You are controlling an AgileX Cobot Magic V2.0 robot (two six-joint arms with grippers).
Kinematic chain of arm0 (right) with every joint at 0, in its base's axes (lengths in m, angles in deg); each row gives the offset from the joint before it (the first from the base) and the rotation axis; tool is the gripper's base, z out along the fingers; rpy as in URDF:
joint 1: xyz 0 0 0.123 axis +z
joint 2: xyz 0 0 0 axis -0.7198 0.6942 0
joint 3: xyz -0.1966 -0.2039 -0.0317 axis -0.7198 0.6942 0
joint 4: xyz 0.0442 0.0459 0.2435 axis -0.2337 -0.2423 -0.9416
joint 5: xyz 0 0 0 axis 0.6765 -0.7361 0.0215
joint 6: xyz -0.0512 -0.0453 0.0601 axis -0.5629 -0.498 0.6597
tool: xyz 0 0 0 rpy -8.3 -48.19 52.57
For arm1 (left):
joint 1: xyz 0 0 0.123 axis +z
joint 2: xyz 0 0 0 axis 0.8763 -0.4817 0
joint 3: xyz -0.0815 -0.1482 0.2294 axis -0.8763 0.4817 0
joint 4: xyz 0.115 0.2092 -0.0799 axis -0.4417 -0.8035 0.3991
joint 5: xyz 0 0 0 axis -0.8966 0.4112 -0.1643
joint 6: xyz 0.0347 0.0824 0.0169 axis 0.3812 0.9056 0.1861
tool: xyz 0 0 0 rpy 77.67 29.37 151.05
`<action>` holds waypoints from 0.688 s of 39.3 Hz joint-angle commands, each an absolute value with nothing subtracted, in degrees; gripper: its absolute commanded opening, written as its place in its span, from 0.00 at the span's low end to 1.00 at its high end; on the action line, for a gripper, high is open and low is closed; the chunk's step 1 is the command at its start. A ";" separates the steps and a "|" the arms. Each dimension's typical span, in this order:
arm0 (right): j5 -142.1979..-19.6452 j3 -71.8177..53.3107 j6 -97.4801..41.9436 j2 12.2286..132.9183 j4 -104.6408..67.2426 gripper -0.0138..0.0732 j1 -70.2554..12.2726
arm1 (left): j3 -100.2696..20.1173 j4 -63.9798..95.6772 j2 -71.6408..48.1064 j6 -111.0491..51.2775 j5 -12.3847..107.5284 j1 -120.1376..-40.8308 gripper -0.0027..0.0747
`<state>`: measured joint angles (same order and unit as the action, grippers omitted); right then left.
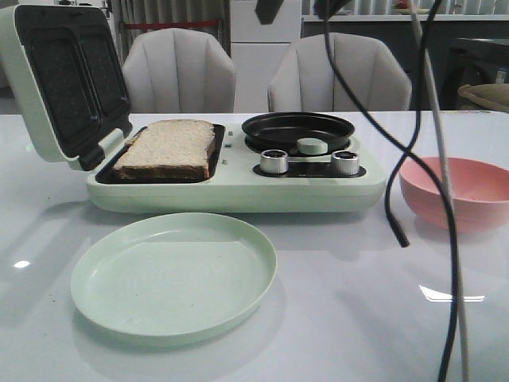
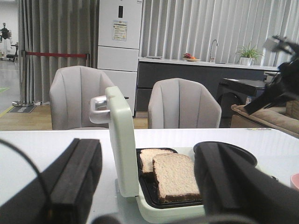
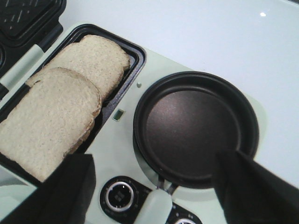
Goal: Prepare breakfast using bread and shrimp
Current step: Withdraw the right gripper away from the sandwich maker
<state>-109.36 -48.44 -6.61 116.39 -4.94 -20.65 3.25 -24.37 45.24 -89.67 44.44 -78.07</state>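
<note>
Bread (image 3: 60,102): two slices overlapping in open sandwich maker (image 1: 238,191) tray, left of empty black pan (image 3: 196,128). Shrimp not seen. Left gripper (image 2: 149,186) and right gripper (image 3: 154,186): fingers spread, holding nothing. Green plate (image 1: 175,274) in front; pink bowl (image 1: 457,191) to right.

Black cables (image 1: 413,143) and a grey one hang from the arms at two o'clock in the front view; both wrist views show broad matte-black fingers (image 2: 77,172) with squared edges
</note>
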 commanded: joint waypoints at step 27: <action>-92.04 -11.57 -4.97 76.30 -5.45 0.86 -20.75 | 1.76 -23.85 44.59 -90.11 39.94 -78.49 0.67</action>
